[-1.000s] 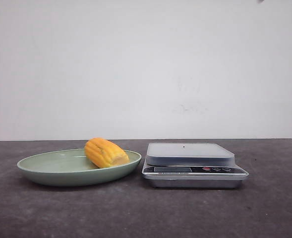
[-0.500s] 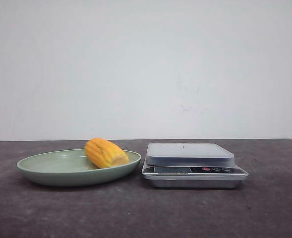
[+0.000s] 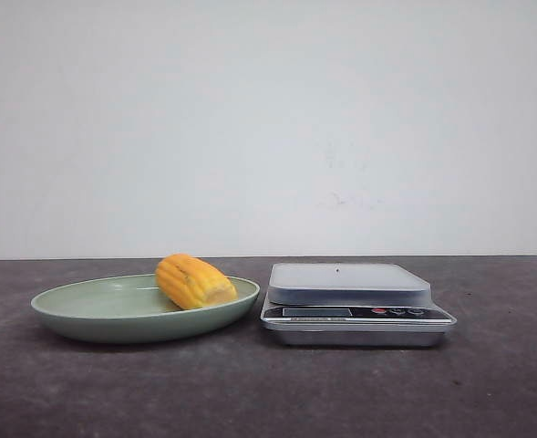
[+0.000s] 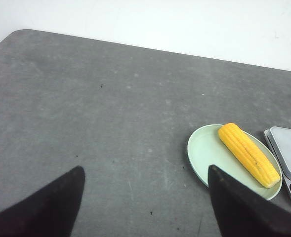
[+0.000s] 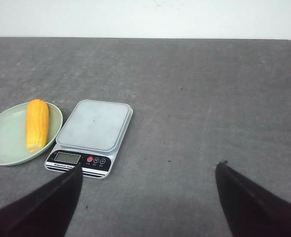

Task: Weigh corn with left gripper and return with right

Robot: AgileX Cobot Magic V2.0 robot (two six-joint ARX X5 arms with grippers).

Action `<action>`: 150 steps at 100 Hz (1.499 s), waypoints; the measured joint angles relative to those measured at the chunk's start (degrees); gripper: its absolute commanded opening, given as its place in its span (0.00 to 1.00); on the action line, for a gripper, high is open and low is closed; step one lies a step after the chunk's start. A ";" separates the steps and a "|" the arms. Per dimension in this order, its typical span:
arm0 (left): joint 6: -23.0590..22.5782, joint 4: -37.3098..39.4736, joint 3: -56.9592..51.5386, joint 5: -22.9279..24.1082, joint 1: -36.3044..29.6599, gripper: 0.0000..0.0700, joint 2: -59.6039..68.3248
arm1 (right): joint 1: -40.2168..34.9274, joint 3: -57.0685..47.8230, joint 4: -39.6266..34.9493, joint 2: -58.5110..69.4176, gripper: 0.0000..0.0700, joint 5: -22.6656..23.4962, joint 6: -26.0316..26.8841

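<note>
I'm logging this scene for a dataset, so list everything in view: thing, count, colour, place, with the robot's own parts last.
corn: one, yellow-orange, lying in the plate toward its scale side
plate: one, pale green, on the table left of the scale
scale: one, silver with a grey platform, nothing on it, right of the plate
table: one, dark grey
wall: one, white, behind the table
left gripper: one, black, open, above bare table
right gripper: one, black, open, above bare table

Even, soft light; slightly blurry, perhaps.
</note>
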State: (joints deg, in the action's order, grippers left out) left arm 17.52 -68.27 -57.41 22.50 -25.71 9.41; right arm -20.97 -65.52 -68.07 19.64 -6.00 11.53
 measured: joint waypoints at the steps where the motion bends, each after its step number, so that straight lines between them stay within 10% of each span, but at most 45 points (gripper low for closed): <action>1: 0.00 0.00 0.00 0.00 -0.02 0.64 0.00 | 0.00 0.17 0.37 -0.04 0.73 0.00 0.04; 18: -0.02 2.19 0.00 0.00 0.00 0.36 0.00 | 0.00 4.33 5.25 -0.09 0.49 0.20 0.37; 28: -0.07 3.98 0.00 0.00 0.00 0.00 0.00 | 0.00 7.08 7.30 -0.09 0.00 0.96 0.74; 150: -1.16 6.82 0.87 -0.37 2.80 0.02 -0.11 | 0.00 10.05 8.33 -0.07 0.02 1.51 0.79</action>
State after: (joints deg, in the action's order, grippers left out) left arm 16.36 -61.45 -56.53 22.13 -22.92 9.30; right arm -20.97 -55.46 -59.75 19.57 -4.49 12.32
